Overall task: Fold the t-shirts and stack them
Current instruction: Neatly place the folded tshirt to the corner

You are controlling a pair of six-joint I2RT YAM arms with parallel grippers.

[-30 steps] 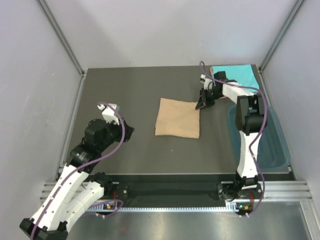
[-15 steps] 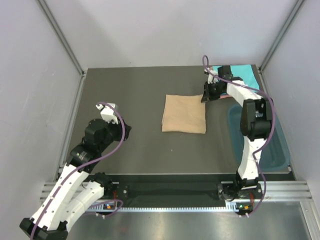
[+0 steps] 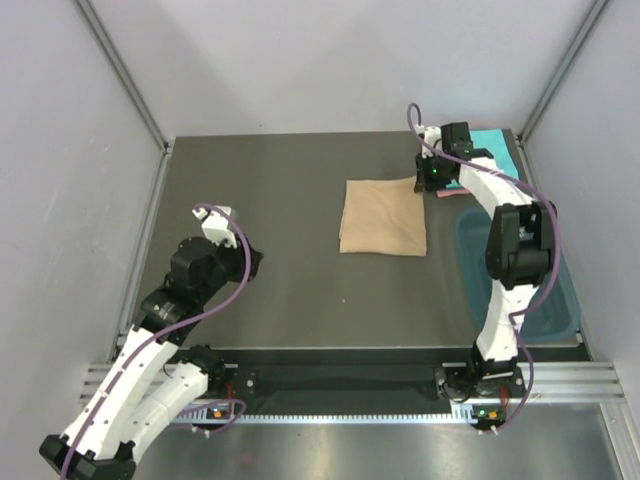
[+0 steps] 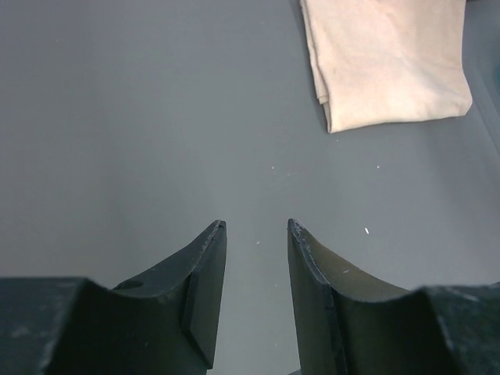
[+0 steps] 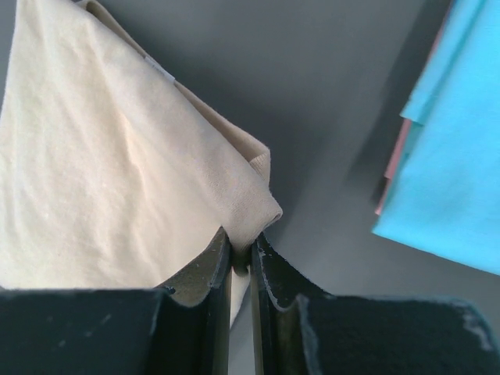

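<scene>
The folded tan t-shirt lies flat on the dark table, right of centre. My right gripper is shut on its far right corner; the wrist view shows the tan cloth pinched between the jaws. The turquoise t-shirt lies folded at the far right corner, with a salmon-pink t-shirt showing as a thin edge under it. The turquoise cloth also fills the right of the right wrist view. My left gripper is open and empty over bare table at the left, far from the tan t-shirt.
A dark teal plastic tub stands along the right edge of the table, beside the right arm. Grey walls enclose the table on the left, the back and the right.
My right gripper has dragged the tan t-shirt to the right and toward the far corner, closer to the turquoise shirt. The left arm has not moved.
</scene>
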